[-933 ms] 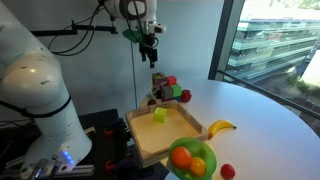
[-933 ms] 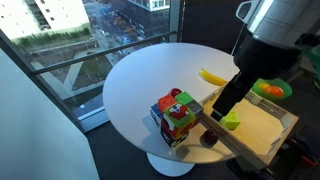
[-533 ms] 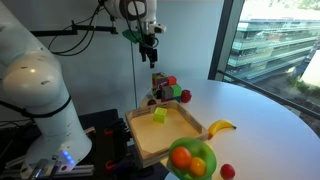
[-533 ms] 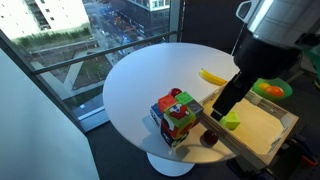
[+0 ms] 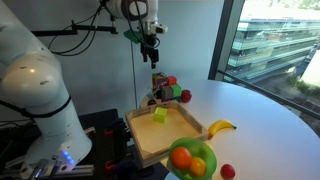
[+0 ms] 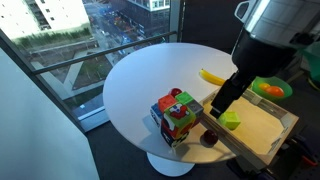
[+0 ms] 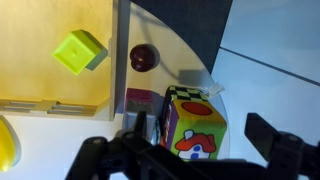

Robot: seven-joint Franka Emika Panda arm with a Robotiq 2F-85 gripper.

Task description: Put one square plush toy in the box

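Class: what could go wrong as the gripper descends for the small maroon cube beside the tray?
1. The maroon cube lies close between the tray rim and the big colourful cube; the open gripper may strike either.
2. The dark red ball nearby could be grabbed instead.

A cube (image 7: 80, 52) lies in the box (image 7: 50, 85); a ball (image 7: 143, 57) sits just outside.

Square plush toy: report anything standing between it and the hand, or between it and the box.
Nothing visible stands between the raised hand and the square plush toy. The toy sits between the colourful cube and the box rim; only that low rim separates it from the box floor.
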